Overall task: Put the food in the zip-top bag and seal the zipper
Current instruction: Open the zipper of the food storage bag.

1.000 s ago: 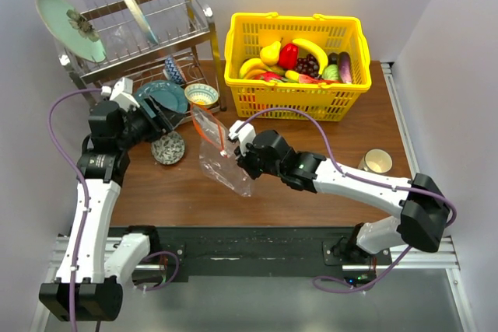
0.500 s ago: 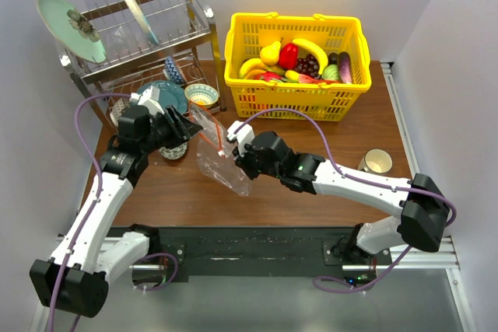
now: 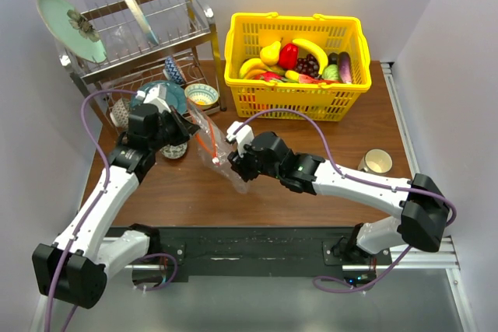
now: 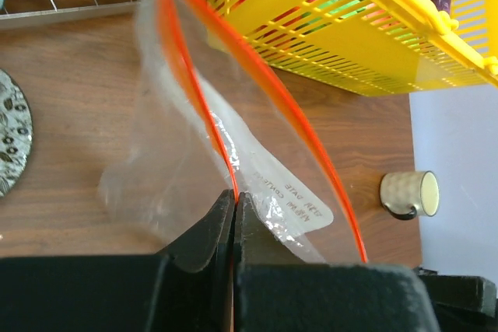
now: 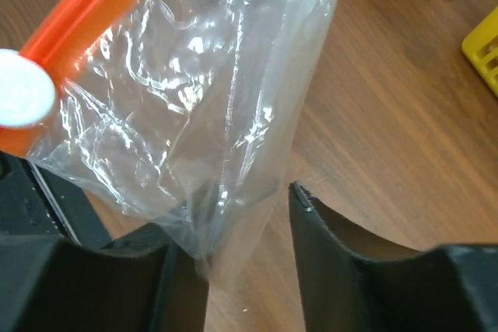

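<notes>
Top view: the zip-top bag [image 3: 216, 149] is held up off the tabletop [image 3: 327, 184] between the two arms. The left gripper [image 3: 189, 131] is at its upper edge and the right gripper [image 3: 232, 162] against its lower side, while the food [image 3: 299, 64] lies in the yellow basket [image 3: 296, 103] at the back, well apart from the bag. Left wrist: jaws pressed together, pinching the zipper [image 4: 198, 91], whose two orange strips part beyond them into an open mouth; a cup [image 4: 408, 192] stands on the tabletop past the bag. Right wrist: jaws spread, with crinkled bag film hanging against one finger and into the gap, not clamped.
</notes>
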Available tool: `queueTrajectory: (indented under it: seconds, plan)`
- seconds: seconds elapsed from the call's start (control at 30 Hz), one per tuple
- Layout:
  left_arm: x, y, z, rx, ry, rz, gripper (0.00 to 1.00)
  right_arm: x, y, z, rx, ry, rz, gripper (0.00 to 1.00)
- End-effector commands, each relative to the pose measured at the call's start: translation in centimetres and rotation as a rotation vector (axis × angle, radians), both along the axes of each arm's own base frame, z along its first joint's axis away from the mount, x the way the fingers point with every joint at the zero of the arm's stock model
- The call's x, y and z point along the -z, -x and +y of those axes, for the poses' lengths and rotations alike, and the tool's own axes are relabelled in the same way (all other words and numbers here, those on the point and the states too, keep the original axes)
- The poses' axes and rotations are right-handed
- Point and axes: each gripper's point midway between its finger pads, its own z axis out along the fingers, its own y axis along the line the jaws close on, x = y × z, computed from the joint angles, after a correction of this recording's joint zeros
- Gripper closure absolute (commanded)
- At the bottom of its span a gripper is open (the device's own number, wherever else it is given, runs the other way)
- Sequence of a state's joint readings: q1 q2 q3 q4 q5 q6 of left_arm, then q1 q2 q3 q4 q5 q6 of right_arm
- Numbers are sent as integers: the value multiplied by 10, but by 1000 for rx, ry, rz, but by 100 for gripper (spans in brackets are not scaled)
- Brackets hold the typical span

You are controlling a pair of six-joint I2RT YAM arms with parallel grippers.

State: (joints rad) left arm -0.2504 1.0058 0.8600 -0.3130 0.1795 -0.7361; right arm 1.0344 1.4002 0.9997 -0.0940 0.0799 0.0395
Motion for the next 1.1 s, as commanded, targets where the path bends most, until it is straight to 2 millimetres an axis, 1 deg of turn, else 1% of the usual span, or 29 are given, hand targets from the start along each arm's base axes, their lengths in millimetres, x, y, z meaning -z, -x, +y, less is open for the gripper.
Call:
queueTrajectory:
  seconds: [0.0, 0.03, 0.07, 0.1, 0.13, 0.17, 0.2, 0.23, 0.27, 0.3, 0.33, 0.37, 0.4, 0.47, 0.5, 0.53, 0.57, 0.6, 0.63, 0.67, 0.7, 0.73, 0.77, 0.8, 0.83, 0.87, 0.9, 0.93, 1.07]
  plan:
    - [-39, -10, -2, 37, -65, -172, 100, -12, 3, -1, -5, -9, -12, 48]
    - [-36, -10, -3, 50, -86, -157, 100, -14, 4, -3, -3, -15, -10, 45]
    - [-42, -12, -4, 67, -116, -178, 100, -16, 6, -5, -4, -19, -4, 44]
    - [-41, -11, -7, 88, -133, -176, 100, -26, 9, -7, -3, -47, -3, 44]
    - [-37, -11, -9, 101, -154, -162, 100, -31, 12, -8, -8, -60, -2, 43]
    - [-40, -13, -8, 103, -182, -174, 100, -35, 16, -11, -16, -69, 9, 42]
    - [-39, -12, -11, 115, -196, -173, 100, -39, 20, -12, -17, -82, 18, 41]
    - [-38, -13, -14, 124, -209, -174, 100, -52, 23, -16, -20, -112, 8, 40]
    - [-40, -15, -13, 121, -229, -187, 100, -55, 26, -20, -14, -115, 15, 38]
    - [-41, -15, -18, 133, -239, -195, 100, -59, 27, -23, -3, -126, 22, 37]
    - [-47, -16, -21, 141, -246, -205, 100, -71, 29, -29, 7, -155, 12, 35]
    - [-51, -17, -22, 146, -265, -215, 100, -73, 30, -33, 21, -156, 17, 33]
    - [-55, -16, -31, 171, -272, -225, 100, -80, 25, -39, 74, -173, 14, 31]
    - [-67, -19, -37, 178, -312, -237, 100, -92, 21, -48, 134, -182, 13, 32]
    - [-71, -15, -57, 209, -359, -244, 100, -104, 17, -50, 200, -222, 46, 34]
    - [-71, -16, -62, 209, -371, -247, 100, -106, 14, -51, 231, -233, 55, 35]
    - [-65, -16, -68, 214, -381, -242, 100, -108, 12, -51, 260, -245, 66, 35]
    - [-62, -12, -77, 218, -394, -244, 100, -108, 9, -50, 303, -273, 103, 36]
    - [-58, -12, -82, 216, -396, -250, 100, -108, 4, -53, 353, -284, 107, 37]
    - [-48, -14, -82, 184, -420, -233, 100, -108, 1, -53, 382, -303, 118, 38]
    - [-43, -6, -94, 205, -432, -236, 100, -102, -1, -54, 426, -327, 152, 41]
    - [-34, -6, -98, 202, -452, -232, 100, -100, -4, -55, 455, -343, 158, 42]
    - [-30, -6, -97, 172, -475, -231, 100, -101, -7, -54, 470, -373, 163, 43]
    - [-24, 0, -105, 191, -485, -228, 100, -91, -8, -57, 507, -382, 186, 44]
    - [-19, 0, -109, 195, -484, -228, 100, -86, -10, -58, 534, -386, 194, 45]
    - [-11, 3, -110, 194, -484, -212, 100, -79, -15, -65, 589, -382, 187, 46]
    - [-7, 5, -112, 199, -478, -207, 100, -68, -17, -68, 623, -380, 205, 49]
    - [-1, 7, -112, 200, -476, -200, 100, -63, -18, -69, 632, -377, 210, 50]
    - [3, 15, -115, 210, -449, -200, 100, -38, -22, -72, 672, -356, 227, 53]
